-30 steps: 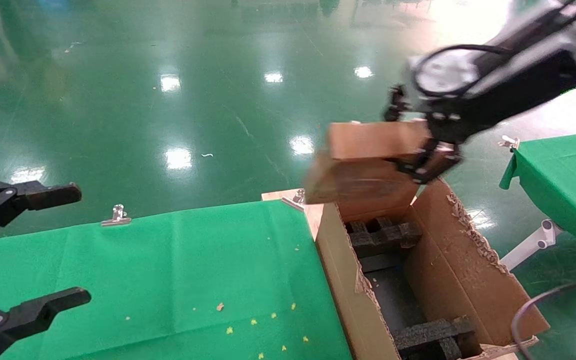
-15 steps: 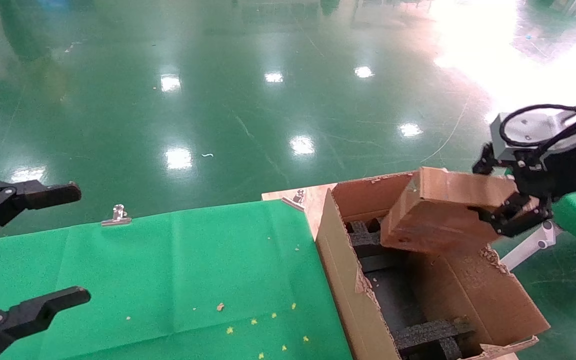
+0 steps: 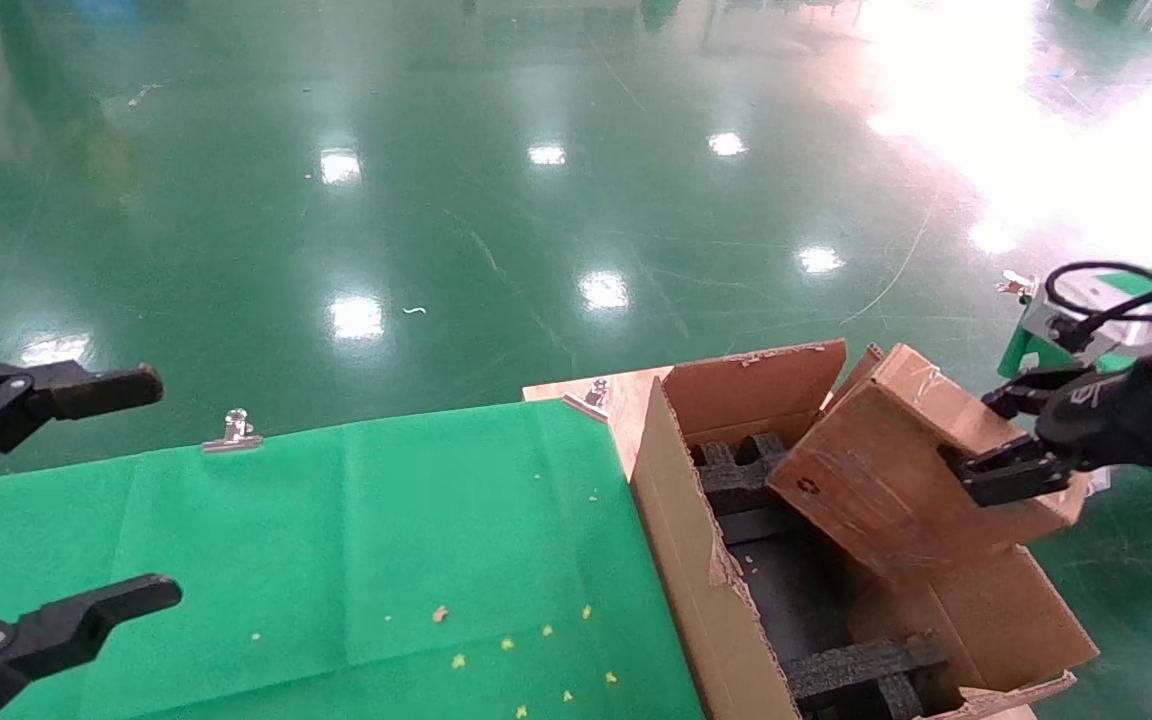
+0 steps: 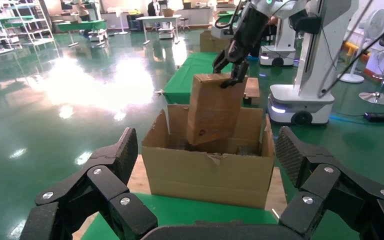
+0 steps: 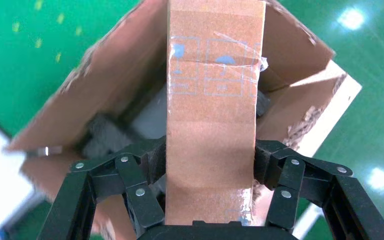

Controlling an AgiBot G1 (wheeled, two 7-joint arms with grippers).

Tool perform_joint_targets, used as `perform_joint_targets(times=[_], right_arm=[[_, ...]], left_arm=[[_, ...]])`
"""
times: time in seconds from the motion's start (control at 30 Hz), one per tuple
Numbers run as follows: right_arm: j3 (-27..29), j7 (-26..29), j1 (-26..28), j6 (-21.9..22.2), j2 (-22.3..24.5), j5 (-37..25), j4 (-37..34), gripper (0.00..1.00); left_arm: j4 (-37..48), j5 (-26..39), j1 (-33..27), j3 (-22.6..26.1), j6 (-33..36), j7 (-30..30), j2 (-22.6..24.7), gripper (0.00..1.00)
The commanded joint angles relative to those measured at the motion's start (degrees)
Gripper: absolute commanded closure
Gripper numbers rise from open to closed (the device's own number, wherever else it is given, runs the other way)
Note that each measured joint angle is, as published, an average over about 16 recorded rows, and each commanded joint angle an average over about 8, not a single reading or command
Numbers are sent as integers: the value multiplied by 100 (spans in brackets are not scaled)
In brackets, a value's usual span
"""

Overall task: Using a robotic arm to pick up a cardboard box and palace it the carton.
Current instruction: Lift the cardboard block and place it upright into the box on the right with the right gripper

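Observation:
My right gripper (image 3: 998, 436) is shut on the small brown taped cardboard box (image 3: 876, 480), gripping its upper end. The box hangs tilted over the large torn-rimmed carton (image 3: 681, 540), and its lower end dips inside near the carton's far right side. Black foam inserts (image 3: 746, 470) lie in the carton. In the right wrist view the fingers (image 5: 145, 165) press both sides of the box (image 5: 211, 115) above the carton (image 5: 105, 85). The left wrist view shows the box (image 4: 215, 107) reaching down into the carton (image 4: 210, 175). My left gripper (image 3: 126, 495) is open and empty at the far left.
A green-clothed table (image 3: 336, 540) lies left of the carton, with a metal clip (image 3: 234, 430) on its far edge. A wooden board (image 3: 616, 400) sits under the carton. A second green table's corner (image 3: 1021, 350) is at the right. A white robot base (image 4: 300, 100) stands beyond the carton.
My right gripper has carried the box right and down, from above the carton's far end to its right side. The box's lower end now sits inside the carton. The left arm has not moved.

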Motion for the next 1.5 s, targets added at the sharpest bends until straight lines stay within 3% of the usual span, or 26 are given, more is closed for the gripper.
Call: perform_joint_targets(times=[0.03, 0.3, 0.5, 0.83, 1.23, 1.5], right_arm=[[-16, 258, -169, 318, 270, 170, 144, 100], [-173, 1240, -374, 1120, 982, -47, 1072, 100], [-207, 1453, -402, 1349, 1190, -121, 1343, 100], [-238, 1547, -448, 1362, 1045, -117, 1171, 100], [-558, 2842, -873, 2426, 847, -315, 1099, 100], [-680, 3247, -943, 2630, 733, -770, 1065, 100]], left_arm=[[0, 0, 0, 0, 0, 0, 0, 0], [0, -1, 0, 0, -1, 0, 0, 0], [1, -4, 2, 0, -2, 0, -1, 0], [1, -4, 1, 0, -2, 0, -1, 0], [1, -4, 1, 0, -2, 0, -1, 0], [1, -4, 1, 0, -2, 0, -1, 0]])
